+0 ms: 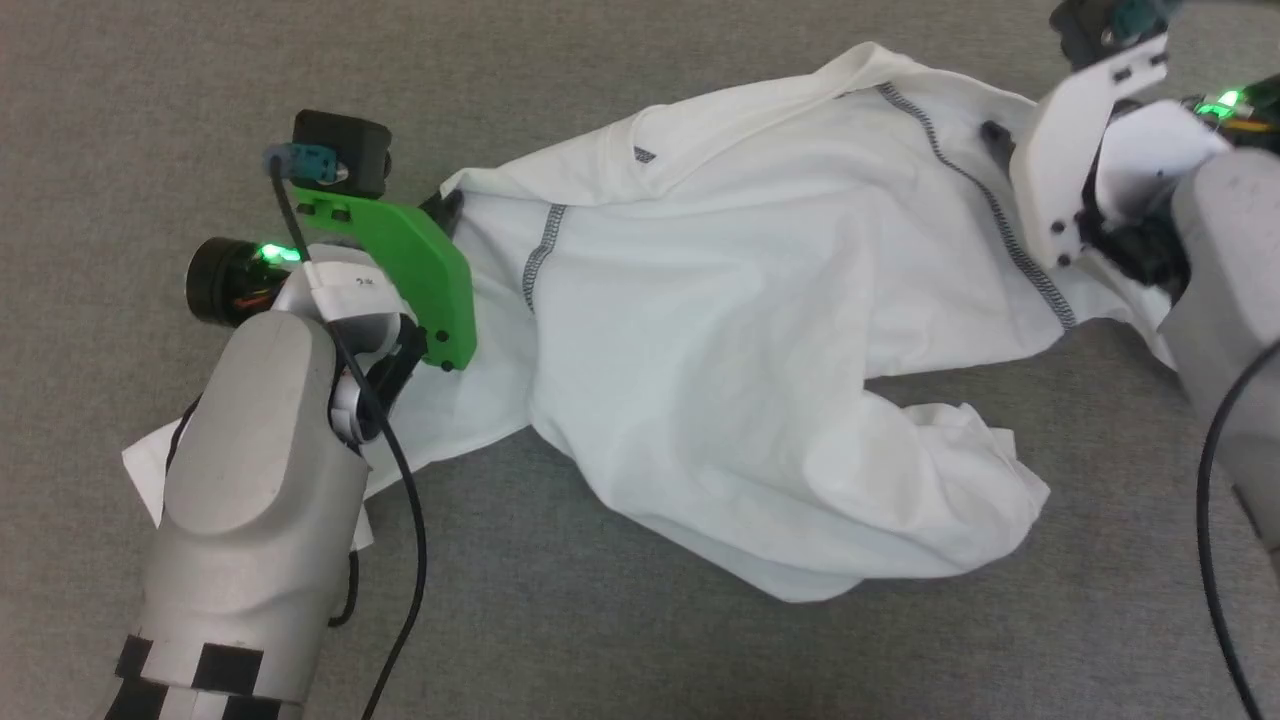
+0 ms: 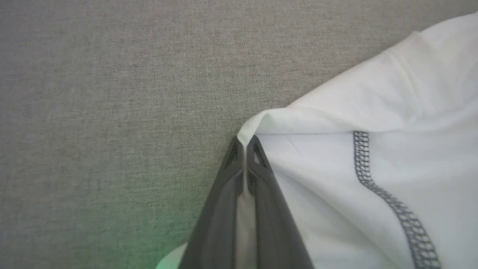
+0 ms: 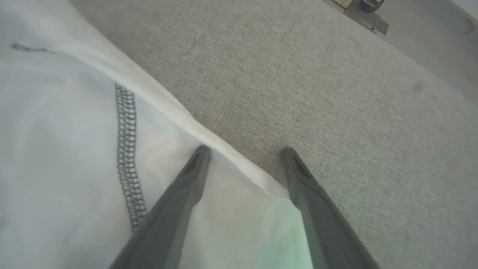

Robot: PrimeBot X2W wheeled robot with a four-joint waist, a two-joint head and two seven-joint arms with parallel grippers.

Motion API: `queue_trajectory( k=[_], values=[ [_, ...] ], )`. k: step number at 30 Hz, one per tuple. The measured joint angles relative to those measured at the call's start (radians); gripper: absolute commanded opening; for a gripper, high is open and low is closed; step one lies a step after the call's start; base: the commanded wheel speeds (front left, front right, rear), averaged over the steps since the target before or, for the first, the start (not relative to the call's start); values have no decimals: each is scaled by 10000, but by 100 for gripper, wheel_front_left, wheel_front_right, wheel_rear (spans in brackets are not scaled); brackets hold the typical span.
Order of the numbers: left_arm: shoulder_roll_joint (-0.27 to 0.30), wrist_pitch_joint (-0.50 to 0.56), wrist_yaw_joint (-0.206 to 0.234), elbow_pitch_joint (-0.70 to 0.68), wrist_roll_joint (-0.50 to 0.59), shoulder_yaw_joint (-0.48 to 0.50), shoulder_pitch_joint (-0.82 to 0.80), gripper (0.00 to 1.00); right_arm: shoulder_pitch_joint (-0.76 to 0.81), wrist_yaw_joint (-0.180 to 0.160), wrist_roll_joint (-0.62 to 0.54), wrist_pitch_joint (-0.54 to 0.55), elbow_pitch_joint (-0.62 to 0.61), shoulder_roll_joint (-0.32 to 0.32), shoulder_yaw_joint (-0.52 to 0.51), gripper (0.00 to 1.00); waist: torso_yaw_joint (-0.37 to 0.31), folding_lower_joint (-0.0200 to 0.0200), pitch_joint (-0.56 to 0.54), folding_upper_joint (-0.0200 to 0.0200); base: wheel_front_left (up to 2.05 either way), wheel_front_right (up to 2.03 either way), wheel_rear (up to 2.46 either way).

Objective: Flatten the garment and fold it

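Crumpled garment [image 1: 700,330], long axis left to right, left pincer [image 2: 244,144] pinching corner

In the head view a green bracket [image 1: 420,250] covers the left gripper [image 1: 452,205] but for its dark tip, and a white bracket [image 1: 1075,140] hides most of the right gripper [image 1: 995,135]. The left forearm [image 1: 250,450] covers the shirt's [image 1: 700,330] end; whether the white corner [image 1: 140,465] beside it is shirt cannot be told. In the right wrist view, small things [image 3: 360,9] beyond the carpet's [image 3: 298,74] edge are cut by the top edge, too small to name.
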Motion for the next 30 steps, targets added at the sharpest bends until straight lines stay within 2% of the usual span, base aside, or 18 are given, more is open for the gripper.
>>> queue_trajectory(
  k=[1,2,3,4,7,9,13,18,24,30],
  values=[
    [-15,-4,-61,25,-25,-25,-31,0,-205,0,232,454,132,-48,100,76,63,0,45,0,0,0,0],
    [-15,-12,-86,48,-36,-48,-54,0,-349,0,426,876,192,-84,240,35,108,0,73,0,0,0,0],
    [-21,-19,-151,79,-56,-75,-83,0,-533,0,644,1352,209,-136,397,13,149,0,100,0,0,0,0],
    [-19,-58,-217,100,-94,-86,-96,0,-674,0,819,1699,196,-182,522,0,167,0,124,0,0,0,0],
    [2,-311,-391,196,-566,10,-168,0,-836,4,1162,2144,4,-297,840,0,117,0,140,0,0,0,0],
    [104,-504,-476,272,-771,102,-267,0,-847,8,1183,2069,-199,-414,955,0,36,0,155,0,0,0,0],
    [587,-909,-600,320,-995,247,-877,0,-965,8,1045,1453,-591,-865,1089,0,-196,1,194,0,0,0,0],
    [658,-1342,-585,125,-1406,803,-2429,0,-2083,10,481,571,-1269,-1313,938,0,-511,1,238,0,0,0,0],
    [825,-2132,117,-121,-1078,1266,-4521,0,-3862,21,-372,-113,-1774,-1463,213,0,-854,1,392,0,0,0,0],
    [913,-3033,744,-144,-817,1653,-6430,0,-5476,100,-1492,-1076,-1944,-1091,-966,0,-1190,1,618,0,0,0,0]
  ],
)
